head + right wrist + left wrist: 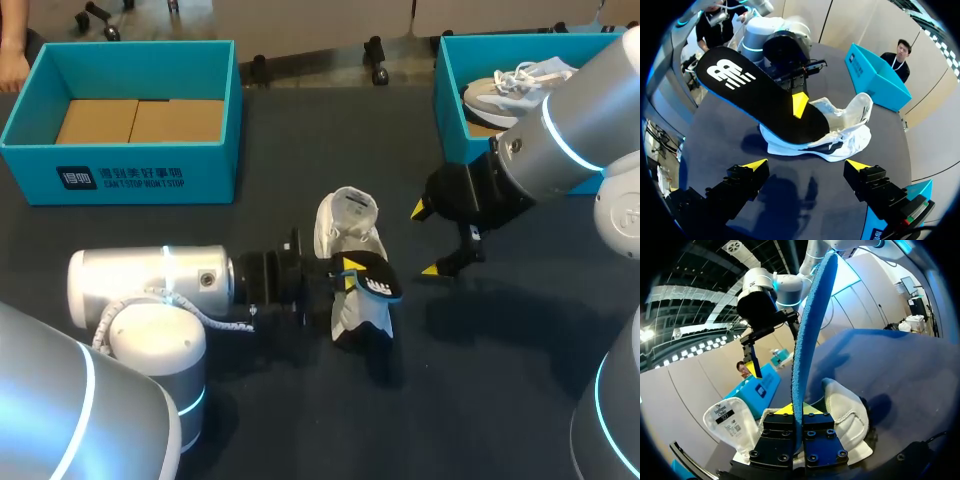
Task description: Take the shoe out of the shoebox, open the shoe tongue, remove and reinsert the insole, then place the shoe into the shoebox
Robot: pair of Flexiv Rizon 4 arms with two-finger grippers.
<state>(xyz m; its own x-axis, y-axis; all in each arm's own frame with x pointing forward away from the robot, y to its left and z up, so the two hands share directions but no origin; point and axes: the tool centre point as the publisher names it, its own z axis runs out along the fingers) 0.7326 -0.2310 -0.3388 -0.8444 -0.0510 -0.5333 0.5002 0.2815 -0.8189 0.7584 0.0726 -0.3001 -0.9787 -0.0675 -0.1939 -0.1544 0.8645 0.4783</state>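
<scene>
Left gripper (801, 426) clamped on the insole (810, 330), a finger on either face, blue edge rising straight up ahead of the fingers. In from the left and low over the table (200, 400). Insole black on top, hanging tilted over the white shoe (352, 240), lower end down at the shoe's opening; touching it or not, impossible to say. Shoe in the middle of the table, right under and just ahead of that grip, tongue (349, 208) folded out toward the far side. Right gripper (428, 240) spread wide and holding nothing, just right of the shoe, yellow tips pointing at it with bare tabletop between. Shoebox (120, 170) open at the far left, well apart from the shoe. Second box (450, 100) at the far right, another shoe (505, 88) inside.
</scene>
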